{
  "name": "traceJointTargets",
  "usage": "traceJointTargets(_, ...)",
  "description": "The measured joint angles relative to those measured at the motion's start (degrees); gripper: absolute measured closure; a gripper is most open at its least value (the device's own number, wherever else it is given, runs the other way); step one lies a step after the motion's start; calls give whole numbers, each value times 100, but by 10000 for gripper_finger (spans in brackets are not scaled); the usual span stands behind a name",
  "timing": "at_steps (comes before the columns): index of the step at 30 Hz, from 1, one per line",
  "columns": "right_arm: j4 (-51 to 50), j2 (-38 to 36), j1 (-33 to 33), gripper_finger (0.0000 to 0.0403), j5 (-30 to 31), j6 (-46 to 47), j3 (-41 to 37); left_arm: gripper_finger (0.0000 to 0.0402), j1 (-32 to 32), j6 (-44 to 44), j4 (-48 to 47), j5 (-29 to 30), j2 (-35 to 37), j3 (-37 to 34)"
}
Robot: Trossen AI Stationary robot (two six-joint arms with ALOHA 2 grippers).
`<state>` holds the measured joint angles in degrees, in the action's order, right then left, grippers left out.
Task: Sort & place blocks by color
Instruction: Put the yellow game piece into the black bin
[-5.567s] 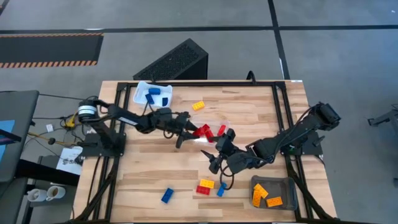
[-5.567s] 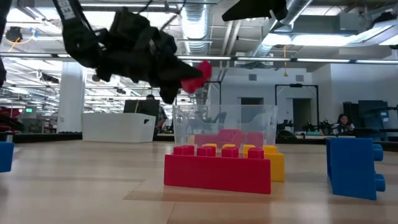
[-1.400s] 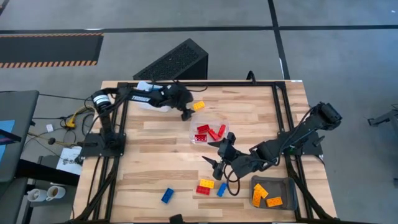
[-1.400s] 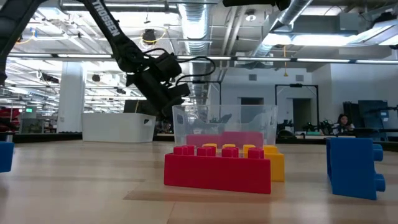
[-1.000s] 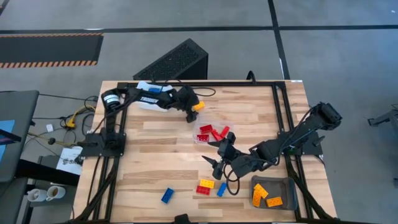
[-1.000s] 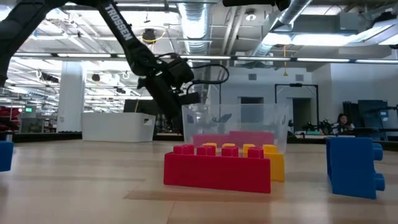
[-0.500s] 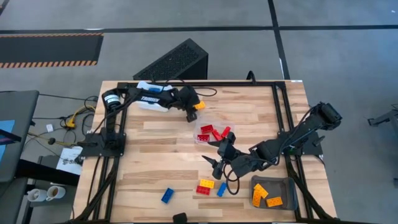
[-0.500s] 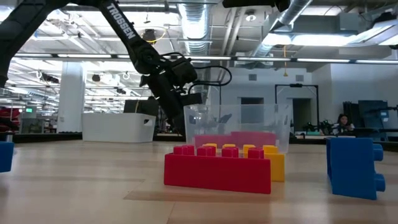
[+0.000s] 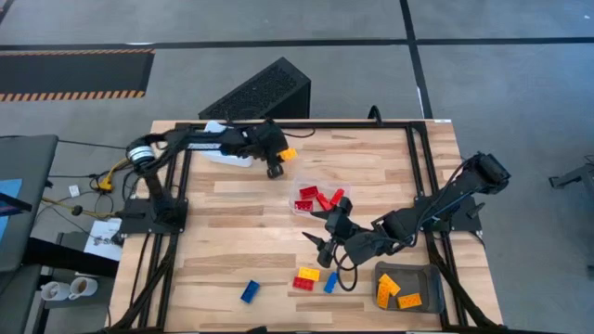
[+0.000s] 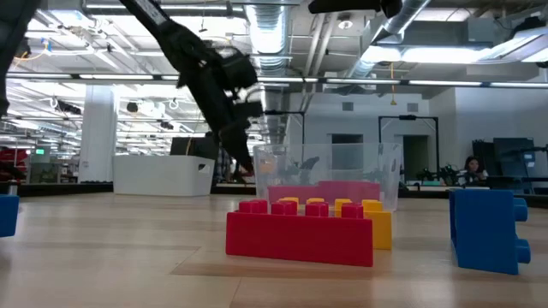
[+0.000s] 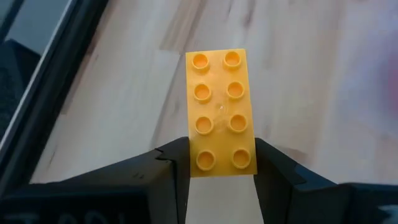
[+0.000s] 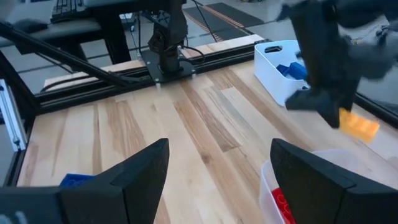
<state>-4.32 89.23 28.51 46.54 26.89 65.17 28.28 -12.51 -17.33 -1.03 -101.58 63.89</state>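
Note:
A yellow-orange block (image 11: pixel 217 109) with eight studs is in my left gripper (image 9: pixel 277 160), which is shut on it over the table's far part, just right of the white tray (image 9: pixel 215 147). The right wrist view shows the same block (image 12: pixel 359 124) below that gripper (image 12: pixel 333 109). My right gripper (image 9: pixel 323 234) hangs open with nothing between its fingers, just near of the clear tray (image 9: pixel 316 198) that holds red blocks. Red (image 9: pixel 303 283), yellow (image 9: pixel 309 274) and blue blocks (image 9: pixel 330 282) lie on the table near the front edge. My left gripper pinches the yellow-orange block by its two long sides (image 11: pixel 191 155), near one end, between the two fingers (image 11: pixel 169 171). The fingers slant down from the table's left. The block sticks out beyond the fingertips, studs toward the wrist camera, lifted clear of the table.
A grey tray (image 9: pixel 429 275) with orange blocks stands at the front right. The white tray holds blue blocks (image 12: pixel 292 70). One more blue block (image 9: pixel 250 291) lies front left. In the low view a red block (image 10: pixel 300 233) and a blue one (image 10: pixel 488 229) stand close to the camera.
My left gripper came down around the yellow-orange block lying near the table's far edge, then rose and drew back a little toward the table's left. The block has left the table and hangs clear in the fingers.

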Motion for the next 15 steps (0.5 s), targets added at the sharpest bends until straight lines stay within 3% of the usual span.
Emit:
traceJointTargets(8, -304, 4, -71, 101, 1, 466, 2, 300, -580, 553, 735, -669, 1700, -1227)
traceJointTargets(12, -277, 110, -144, 101, -4, 472, 2, 300, -1125, 1121, 2065, -1157, 2774, -2285)
traceJointTargets(15, -217, 180, -243, 101, -4, 484, 12, 300, -1676, 1691, 3365, -1213, 3447, -3127)
